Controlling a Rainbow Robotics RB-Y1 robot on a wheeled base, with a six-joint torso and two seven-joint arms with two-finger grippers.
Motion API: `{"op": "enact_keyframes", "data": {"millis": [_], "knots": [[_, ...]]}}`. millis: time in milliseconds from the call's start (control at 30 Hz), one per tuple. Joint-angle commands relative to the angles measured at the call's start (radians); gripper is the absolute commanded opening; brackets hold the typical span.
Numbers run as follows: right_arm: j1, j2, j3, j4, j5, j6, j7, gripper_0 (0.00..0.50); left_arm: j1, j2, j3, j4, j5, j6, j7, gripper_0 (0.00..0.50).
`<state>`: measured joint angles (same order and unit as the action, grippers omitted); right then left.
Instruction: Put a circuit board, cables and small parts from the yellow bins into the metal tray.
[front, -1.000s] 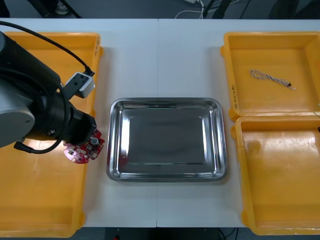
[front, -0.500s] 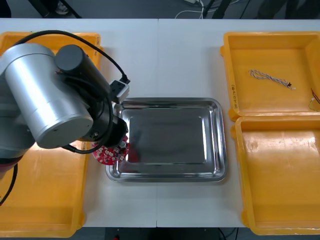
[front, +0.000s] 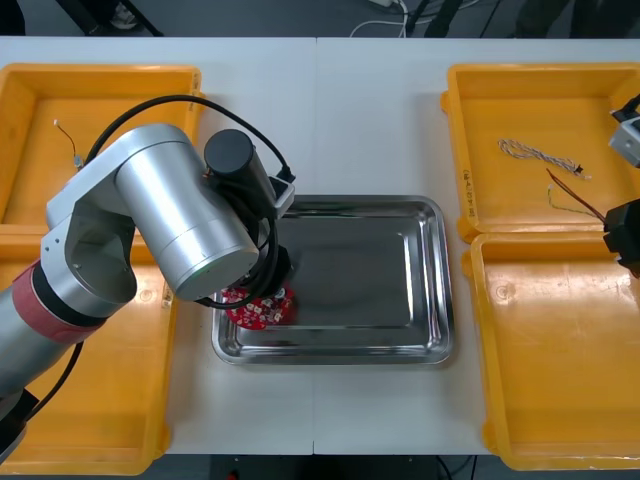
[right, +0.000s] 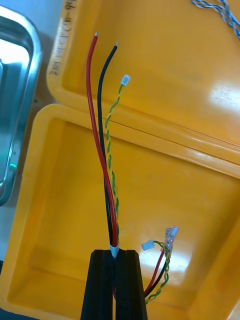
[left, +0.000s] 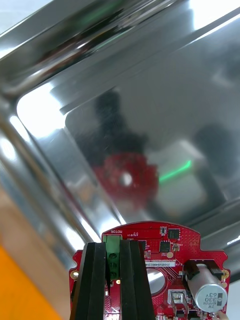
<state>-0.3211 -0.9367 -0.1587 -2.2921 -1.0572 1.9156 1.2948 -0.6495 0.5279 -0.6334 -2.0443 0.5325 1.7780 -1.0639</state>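
The left gripper (left: 113, 248), fingers clamped on the green terminal block (left: 113, 255) of the round red circuit board (front: 260, 308), held the board over the metal tray (front: 370, 280) at about 8 o'clock, close to the rim. Released there, it could land tilted against the wall. At the tray's 3 o'clock, the right gripper (right: 116, 256) pinched a red, black and yellow-green cable bundle (right: 102, 150) above the right-hand yellow bins (front: 560, 380). The bundle's long loose ends might snag a bin wall.

circuit board (front: 262, 312) half under arm (front: 180, 225), tray (front: 441, 270) corner covered
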Motion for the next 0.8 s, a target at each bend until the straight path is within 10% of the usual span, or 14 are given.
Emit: {"op": "enact_keyframes", "data": {"millis": [33,800], "knots": [[-0.096,-0.05,0.105,-0.001,-0.009,0.004,0.031,0.0,-0.047,-0.026,-0.049,0.024,-0.028,-0.069,0.108,0.0],[-0.158,-0.05,0.189,-0.003,-0.086,-0.026,0.077,0.0,-0.048,-0.019,-0.154,0.093,-0.046,-0.176,0.113,0.0]]}}
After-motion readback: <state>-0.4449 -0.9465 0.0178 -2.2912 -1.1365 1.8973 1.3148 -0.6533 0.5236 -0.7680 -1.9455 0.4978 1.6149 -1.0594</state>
